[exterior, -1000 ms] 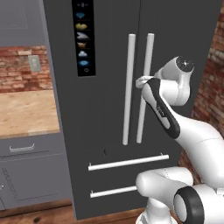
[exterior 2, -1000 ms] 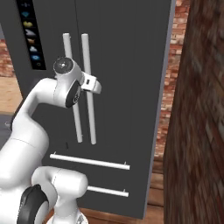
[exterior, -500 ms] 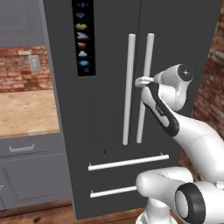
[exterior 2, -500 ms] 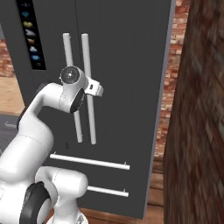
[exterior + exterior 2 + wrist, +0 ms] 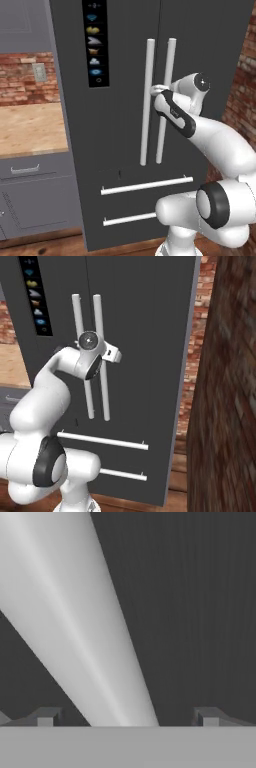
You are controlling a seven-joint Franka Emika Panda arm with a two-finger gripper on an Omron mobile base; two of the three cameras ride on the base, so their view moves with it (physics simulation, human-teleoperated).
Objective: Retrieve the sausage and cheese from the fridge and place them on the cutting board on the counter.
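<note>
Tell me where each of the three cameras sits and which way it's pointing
Left base view: behind the arm on its left, facing the fridge doors and counter; the white arm rises at lower right.
Right base view: behind on the right, facing the same fridge doors beside a brick wall; arm at lower left.
Hand view: on the hand, close to a silver bar handle between the open gripper tips.
Both base views share the two vertical handles and the drawer bars.

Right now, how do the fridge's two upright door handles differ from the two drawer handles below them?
The upright handles are thick bars standing vertically side by side at the door seam; the drawer handles are thinner rods lying horizontally, one above the other. The open end effector straddles an upright handle; the drawer handles are untouched. All four are silver bars on the closed dark grey fridge.
</note>
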